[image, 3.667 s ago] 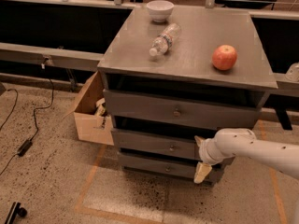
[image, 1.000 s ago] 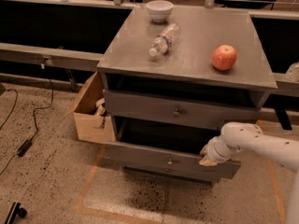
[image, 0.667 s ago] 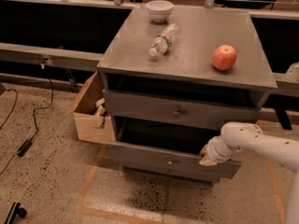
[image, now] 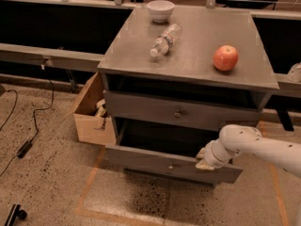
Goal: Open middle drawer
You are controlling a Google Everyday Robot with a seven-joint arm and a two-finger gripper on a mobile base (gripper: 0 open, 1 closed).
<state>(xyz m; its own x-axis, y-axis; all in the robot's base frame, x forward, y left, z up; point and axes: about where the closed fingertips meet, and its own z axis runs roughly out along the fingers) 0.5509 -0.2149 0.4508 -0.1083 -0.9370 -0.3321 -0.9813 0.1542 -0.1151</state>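
Note:
The grey cabinet (image: pixel 188 65) has the taller-fronted drawer (image: pixel 141 108) shut near the top, with a small knob (image: pixel 177 113). Below it the middle drawer (image: pixel 150 160) stands pulled out toward me, its flat grey front carrying one round metal knob (image: pixel 170 166). A dark gap shows behind the front. My gripper (image: pixel 205 160) is at the top edge of that front, right of the knob, touching it. My white arm (image: pixel 263 147) comes in from the right. The slimmest drawer is hidden under the open one.
On the cabinet top lie a red apple (image: pixel 225 58), a plastic bottle (image: pixel 164 40) on its side and a white bowl (image: pixel 160 10). An open cardboard box (image: pixel 89 112) stands against the cabinet's left side. A black cable (image: pixel 23 147) runs over the floor at left.
The middle drawer was shut 3.7 s ago and now stands pulled out, with my gripper moved forward with its front. Over the last second only my gripper moved, shifting slightly and closing.

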